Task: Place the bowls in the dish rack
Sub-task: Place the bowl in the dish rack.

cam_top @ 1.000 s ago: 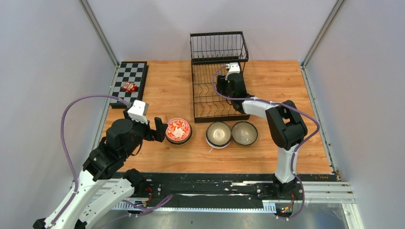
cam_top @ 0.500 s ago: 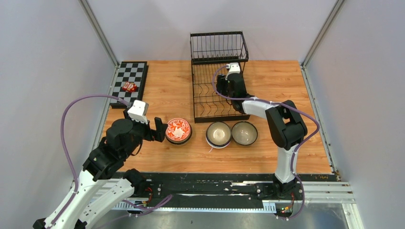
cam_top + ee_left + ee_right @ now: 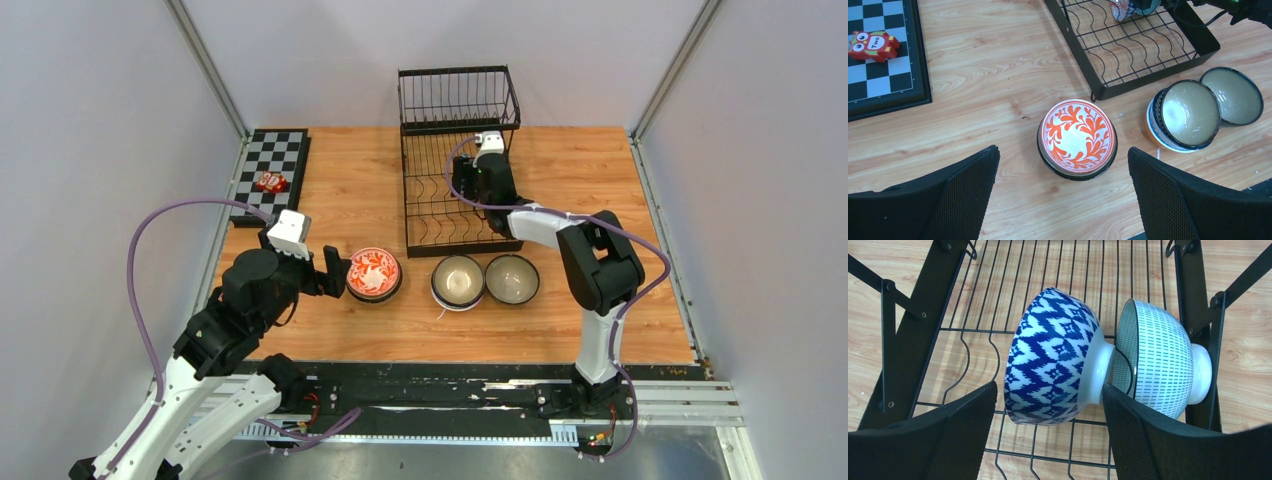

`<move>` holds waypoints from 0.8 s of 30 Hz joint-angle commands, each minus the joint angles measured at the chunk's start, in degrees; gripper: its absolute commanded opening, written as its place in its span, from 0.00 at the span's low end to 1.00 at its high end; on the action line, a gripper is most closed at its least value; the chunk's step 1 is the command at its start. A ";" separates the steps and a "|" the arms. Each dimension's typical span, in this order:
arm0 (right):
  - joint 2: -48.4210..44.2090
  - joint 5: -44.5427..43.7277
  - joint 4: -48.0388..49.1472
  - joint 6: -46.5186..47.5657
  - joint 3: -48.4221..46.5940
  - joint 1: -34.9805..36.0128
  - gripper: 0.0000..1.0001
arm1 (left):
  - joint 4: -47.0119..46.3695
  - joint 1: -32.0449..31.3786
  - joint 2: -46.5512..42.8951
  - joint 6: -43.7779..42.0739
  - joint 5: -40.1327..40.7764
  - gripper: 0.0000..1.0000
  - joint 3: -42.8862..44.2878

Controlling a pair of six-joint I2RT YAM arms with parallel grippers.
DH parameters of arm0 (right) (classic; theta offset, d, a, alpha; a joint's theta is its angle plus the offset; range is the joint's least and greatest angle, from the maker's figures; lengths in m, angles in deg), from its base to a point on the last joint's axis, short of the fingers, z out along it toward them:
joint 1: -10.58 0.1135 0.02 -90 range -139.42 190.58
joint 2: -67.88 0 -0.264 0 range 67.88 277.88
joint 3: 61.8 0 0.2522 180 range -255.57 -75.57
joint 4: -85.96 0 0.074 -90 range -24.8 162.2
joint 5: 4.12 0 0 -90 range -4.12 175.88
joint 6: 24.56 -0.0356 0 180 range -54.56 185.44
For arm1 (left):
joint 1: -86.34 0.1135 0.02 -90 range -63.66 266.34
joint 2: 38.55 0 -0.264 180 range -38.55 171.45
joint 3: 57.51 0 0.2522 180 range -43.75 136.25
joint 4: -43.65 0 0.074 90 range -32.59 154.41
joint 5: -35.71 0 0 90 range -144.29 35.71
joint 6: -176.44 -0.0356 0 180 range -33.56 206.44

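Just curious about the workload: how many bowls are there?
7: in the dish rack, a blue-patterned bowl and a pale dashed bowl; on the table, a red floral bowl nested in a dark-rimmed bowl, a cream bowl nested in an orange-banded bowl, a second cream bowl. Stacks may hide more.

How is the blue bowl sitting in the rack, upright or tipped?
Tipped on its side: the blue bowl lies in the dish rack, foot toward the striped bowl.

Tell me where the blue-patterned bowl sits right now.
Right wrist view: the blue-patterned bowl stands on edge in the dish rack, between the fingers of the right gripper, its foot against the dash-patterned bowl on its right.
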 commanded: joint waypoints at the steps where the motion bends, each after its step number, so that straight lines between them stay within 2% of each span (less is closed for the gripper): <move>1: -3.00 -0.06 1.77 -1.31 1.26 -0.70 0.79 | -0.91 0.37 0.15 -0.80 -0.66 1.00 -0.53; 5: -3.46 -0.94 0.90 -1.37 1.23 -0.74 0.78 | -0.86 0.44 0.03 -0.74 -0.67 1.00 -0.46; 15: -3.59 -1.29 0.75 -1.22 1.54 -0.66 0.66 | -0.99 0.41 0.08 -0.85 -0.77 1.00 -0.55; 24: -7.71 -0.35 0.00 -1.21 3.67 0.04 0.67 | -0.97 0.42 0.12 -0.71 -0.71 1.00 -0.50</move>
